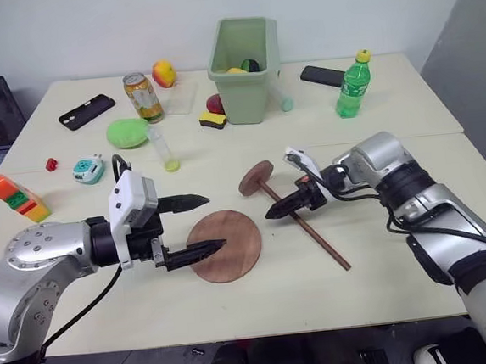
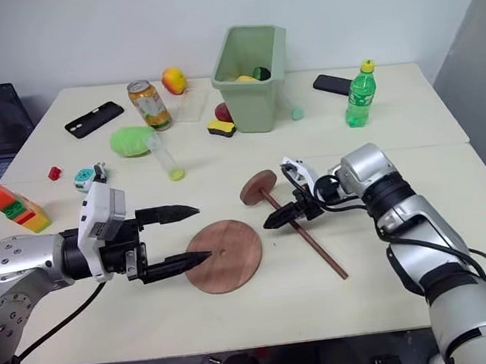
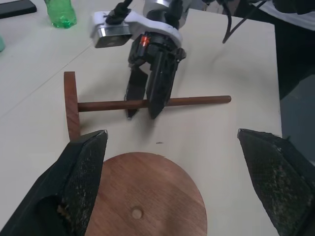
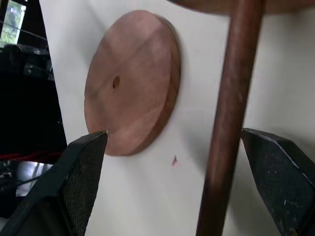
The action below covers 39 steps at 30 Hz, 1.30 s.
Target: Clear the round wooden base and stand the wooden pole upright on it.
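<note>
Since the wooden pole [image 1: 302, 220] looked stiff and light, I aimed my wide-open, empty right gripper [image 1: 273, 212] around its middle.

Left pincer [image 1: 198, 228], right pincer [image 3: 142, 101] agape

No text, brand, number or sign can be read anywhere. The can [image 1: 144, 97] at about eleven o'clock on the table [image 1: 381, 298] and the green bottle [image 1: 352, 85] at about one o'clock both carry labels, but their print is too small to make out.
</note>
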Motion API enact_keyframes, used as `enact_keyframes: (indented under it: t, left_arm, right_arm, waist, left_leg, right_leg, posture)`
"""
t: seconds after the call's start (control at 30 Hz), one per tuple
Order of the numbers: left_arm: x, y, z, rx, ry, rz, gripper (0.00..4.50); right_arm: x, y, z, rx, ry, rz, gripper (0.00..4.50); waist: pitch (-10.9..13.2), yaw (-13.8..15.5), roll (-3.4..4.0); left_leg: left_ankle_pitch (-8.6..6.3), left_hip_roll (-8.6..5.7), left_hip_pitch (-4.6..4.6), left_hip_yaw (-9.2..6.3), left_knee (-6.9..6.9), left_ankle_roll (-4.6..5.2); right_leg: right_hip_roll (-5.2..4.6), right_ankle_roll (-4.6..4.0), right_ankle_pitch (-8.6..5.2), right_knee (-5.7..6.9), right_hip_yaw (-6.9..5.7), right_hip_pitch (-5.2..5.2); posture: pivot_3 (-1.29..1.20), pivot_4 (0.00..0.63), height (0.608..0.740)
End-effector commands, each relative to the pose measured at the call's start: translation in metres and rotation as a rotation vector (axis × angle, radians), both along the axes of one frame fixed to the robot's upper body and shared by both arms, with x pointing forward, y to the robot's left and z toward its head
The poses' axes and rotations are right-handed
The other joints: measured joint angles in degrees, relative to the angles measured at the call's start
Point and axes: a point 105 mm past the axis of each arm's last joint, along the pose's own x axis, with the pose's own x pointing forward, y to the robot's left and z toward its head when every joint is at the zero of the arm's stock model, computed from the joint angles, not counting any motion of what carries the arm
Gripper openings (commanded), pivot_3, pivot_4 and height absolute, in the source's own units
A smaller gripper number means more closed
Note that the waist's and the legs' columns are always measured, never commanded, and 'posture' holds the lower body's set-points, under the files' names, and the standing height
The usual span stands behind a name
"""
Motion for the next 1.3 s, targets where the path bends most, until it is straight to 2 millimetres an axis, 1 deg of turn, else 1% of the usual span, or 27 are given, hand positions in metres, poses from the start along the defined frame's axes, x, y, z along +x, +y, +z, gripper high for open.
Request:
enact_keyframes:
  t: [0.03,0.07,0.1,0.13,0.27,0.4,0.47,0.6,0.7,0.73,0.77,0.8,0.83,0.87,0.9,0.93,0.97,1.0,1.03,1.07,1.13,1.2,1.23,1.3]
  left_arm:
    - [-0.006,-0.007,0.003,-0.007,-0.028,-0.019,4.42]
    - [-0.007,-0.007,0.002,-0.007,-0.027,-0.019,4.42]
    - [-0.007,-0.007,0.002,-0.008,-0.027,-0.018,4.50]
    - [-0.007,-0.006,0.002,-0.008,-0.026,-0.016,4.50]
    - [-0.007,-0.005,0.001,-0.005,-0.024,-0.015,4.50]
    - [-0.007,-0.006,0.001,-0.003,-0.025,-0.025,4.50]
    - [-0.007,-0.006,0.001,-0.004,-0.032,-0.033,4.50]
    - [-0.006,-0.005,0.001,0.001,-0.039,-0.037,4.50]
    - [-0.006,-0.004,0.001,-0.006,-0.046,-0.034,4.50]
    - [-0.005,-0.004,0.003,-0.020,-0.044,-0.029,4.50]
    - [-0.004,-0.004,0.006,-0.040,-0.063,-0.014,4.50]
    - [-0.001,-0.002,0.013,-0.079,-0.123,0.013,4.50]
    - [0.001,0.002,0.017,-0.081,-0.184,0.045,4.50]
    - [0.002,0.005,0.018,-0.068,-0.226,0.066,4.50]
    - [0.002,0.008,0.014,-0.036,-0.215,0.071,4.50]
    - [0.001,0.010,0.011,-0.012,-0.197,0.071,4.50]
    - [0.001,0.015,0.010,-0.036,-0.163,0.098,4.50]
    - [0.000,0.017,0.010,-0.057,-0.143,0.118,4.50]
    - [-0.004,0.022,0.010,-0.076,-0.139,0.139,4.50]
    - [-0.007,0.025,0.011,-0.085,-0.137,0.152,4.50]
    - [-0.015,0.035,0.006,-0.107,-0.116,0.209,4.50]
    - [-0.027,0.042,-0.002,-0.108,-0.095,0.245,4.50]
    - [-0.037,0.046,-0.010,-0.120,-0.071,0.279,4.50]
    - [-0.057,0.047,-0.024,-0.116,-0.043,0.308,4.50]
  right_arm:
    - [0.013,0.000,0.003,-0.004,-0.055,-0.017,4.50]
    - [0.016,0.000,0.002,-0.009,-0.064,-0.021,4.50]
    - [0.018,-0.001,0.002,-0.012,-0.071,-0.019,4.14]
    - [0.019,-0.001,0.003,-0.011,-0.076,-0.013,4.08]
    - [0.024,-0.003,0.007,-0.011,-0.088,-0.016,3.27]
    - [0.025,-0.002,0.010,-0.003,-0.088,-0.010,2.26]
    - [0.027,0.000,0.015,0.017,-0.090,-0.015,1.86]
    - [0.023,0.006,0.028,0.080,-0.053,-0.002,1.01]
    - [0.022,0.010,0.040,0.135,-0.042,0.009,0.31]
    - [0.022,0.010,0.047,0.162,-0.048,0.008,0.19]
    - [0.026,0.012,0.062,0.208,-0.127,0.026,0.19]
    - [0.028,0.013,0.080,0.268,-0.162,0.011,0.19]
    - [0.029,0.013,0.097,0.323,-0.184,0.000,0.19]
    - [0.031,0.013,0.110,0.359,-0.248,0.004,0.19]
    - [0.034,0.013,0.120,0.382,-0.320,-0.006,0.18]
    - [0.037,0.013,0.125,0.392,-0.376,-0.013,0.18]
    - [0.039,0.016,0.143,0.448,-0.448,-0.043,0.18]
    - [0.040,0.017,0.155,0.490,-0.486,-0.069,0.18]
    - [0.040,0.021,0.175,0.540,-0.583,-0.104,0.18]
    - [0.040,0.023,0.188,0.575,-0.651,-0.136,0.18]
    - [0.032,0.030,0.211,0.668,-0.766,-0.186,0.18]
    - [0.019,0.036,0.224,0.751,-0.841,-0.210,0.18]
    - [0.012,0.039,0.225,0.807,-0.858,-0.235,0.18]
    - [-0.002,0.044,0.217,0.869,-0.923,-0.265,0.18]
  waist:
    - [0.00,0.04,0.01]
    - [0.00,0.01,0.01]
    - [0.00,-0.05,0.01]
    - [0.01,-0.07,0.01]
    - [0.02,-0.06,0.03]
    - [0.03,-0.13,0.04]
    - [0.03,-0.17,0.05]
    - [0.07,-0.22,0.11]
    - [0.07,-0.16,0.12]
    - [0.07,-0.10,0.12]
    - [0.07,-0.07,0.12]
    - [0.08,-0.07,0.13]
    - [0.12,-0.07,0.20]
    - [0.16,-0.08,0.27]
    - [0.17,-0.08,0.28]
    - [0.17,-0.10,0.28]
    - [0.17,-0.12,0.28]
    - [0.17,-0.13,0.28]
    - [0.17,-0.27,0.29]
    - [0.18,-0.74,0.29]
    - [0.19,-0.91,0.32]
    - [0.18,-1.10,0.30]
    - [0.16,-1.22,0.28]
    - [0.06,-1.49,0.24]
  left_leg:
    - [0.00,0.00,-0.01,0.00,0.01,0.00]
    - [0.00,-0.01,0.00,0.01,0.01,0.00]
    - [0.00,0.00,0.01,0.01,0.01,-0.01]
    - [0.00,0.00,0.01,0.01,0.01,-0.01]
    - [0.01,0.00,0.02,0.02,0.01,-0.01]
    - [0.00,0.00,0.02,0.02,0.01,-0.01]
    - [0.00,0.01,0.02,0.02,0.00,-0.01]
    - [0.01,0.01,0.01,0.04,0.00,-0.01]
    - [0.01,0.01,0.01,0.03,0.00,-0.01]
    - [0.01,0.01,0.01,0.02,0.00,-0.01]
    - [0.01,0.00,0.01,0.02,0.00,-0.01]
    - [0.01,0.00,0.01,0.01,0.00,-0.01]
    - [0.01,-0.01,0.00,0.02,0.01,-0.01]
    - [0.01,-0.01,-0.01,0.01,0.02,-0.01]
    - [0.01,0.01,-0.02,0.00,0.03,-0.02]
    - [0.01,0.02,-0.06,0.01,0.04,-0.02]
    - [0.01,0.02,-0.07,0.03,0.04,-0.02]
    - [0.01,0.04,-0.06,0.04,0.00,-0.02]
    - [0.01,0.04,-0.05,0.05,-0.04,-0.02]
    - [0.01,0.06,-0.05,0.05,-0.05,-0.02]
    - [0.01,0.09,-0.09,0.06,-0.10,-0.01]
    - [0.01,0.15,-0.09,0.07,-0.19,-0.01]
    - [0.01,0.15,-0.08,0.06,-0.28,-0.02]
    - [0.02,0.23,-0.01,0.03,-0.45,-0.04]
  right_leg:
    - [-0.01,0.00,0.00,0.00,0.00,0.00]
    - [-0.02,0.00,0.00,0.00,0.01,0.00]
    - [-0.02,0.00,0.00,0.00,0.02,0.00]
    - [-0.02,0.00,0.00,0.01,0.02,0.00]
    - [-0.01,0.00,0.00,0.04,0.02,0.00]
    - [-0.01,0.00,0.00,0.03,0.02,-0.01]
    - [-0.01,0.00,0.00,0.03,0.02,-0.01]
    - [-0.01,0.00,0.00,0.04,0.05,-0.04]
    - [-0.01,0.00,0.00,0.04,0.03,-0.03]
    - [-0.01,0.00,0.00,0.04,0.02,-0.03]
    - [-0.02,0.00,0.00,0.04,0.02,-0.02]
    - [-0.03,0.00,0.00,0.03,0.02,-0.02]
    - [-0.03,0.00,0.00,0.04,0.03,-0.02]
    - [-0.05,0.00,0.00,0.04,0.06,-0.03]
    - [-0.07,0.00,0.00,0.04,0.07,-0.05]
    - [-0.08,0.00,0.00,0.04,0.07,-0.09]
    - [-0.06,0.00,0.00,0.05,0.05,-0.10]
    - [-0.05,0.00,0.00,0.04,0.02,-0.10]
    - [-0.05,0.00,0.00,0.04,0.01,-0.10]
    - [-0.05,0.00,0.00,0.07,0.05,-0.12]
    - [-0.04,0.00,0.00,0.17,0.15,-0.25]
    - [-0.05,0.00,0.00,0.16,0.10,-0.28]
    - [-0.06,0.00,0.00,0.15,0.05,-0.29]
    - [-0.09,0.00,0.00,0.08,0.08,-0.26]
  posture:
    - [0.00,0.150,0.740]
    - [0.00,0.150,0.740]
    - [0.00,0.150,0.740]
    - [0.00,0.150,0.740]
    - [0.00,0.150,0.740]
    - [0.00,0.150,0.740]
    - [0.00,0.150,0.740]
    - [0.00,0.150,0.740]
    - [0.00,0.150,0.740]
    - [0.00,0.150,0.740]
    - [0.00,0.150,0.740]
    - [0.00,0.150,0.740]
    - [0.00,0.150,0.740]
    - [0.00,0.150,0.740]
    - [0.00,0.150,0.740]
    - [0.00,0.150,0.740]
    - [0.00,0.150,0.740]
    - [0.00,0.150,0.740]
    - [0.00,0.150,0.740]
    - [0.00,0.150,0.740]
    - [0.00,0.150,0.740]
    - [0.00,0.150,0.740]
    - [0.00,0.150,0.740]
    - [0.00,0.150,0.740]
